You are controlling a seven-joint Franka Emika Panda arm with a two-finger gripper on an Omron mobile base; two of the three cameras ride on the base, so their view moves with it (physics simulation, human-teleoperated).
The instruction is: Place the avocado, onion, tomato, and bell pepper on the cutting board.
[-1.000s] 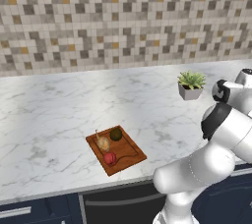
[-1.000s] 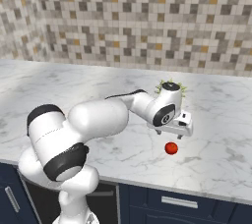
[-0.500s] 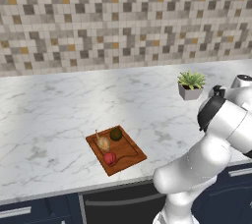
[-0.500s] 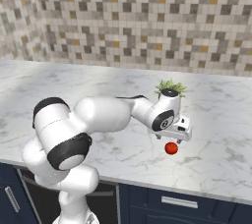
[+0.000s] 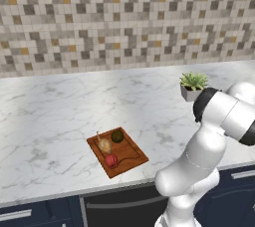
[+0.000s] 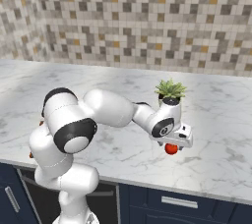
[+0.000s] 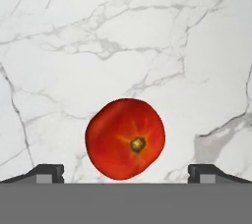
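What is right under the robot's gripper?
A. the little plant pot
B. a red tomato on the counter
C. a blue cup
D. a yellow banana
B: in the hand view a round red tomato with a small stem spot lies on the white marble counter, between the two tips of the open gripper.

- Light looks even and bright on my feeds, flat rendered look, no glare.
- Soft shadow bands fall across the marble counter (image 5: 60,116).
- Hand view sharp; base views slightly soft, no edge distortion I can see.
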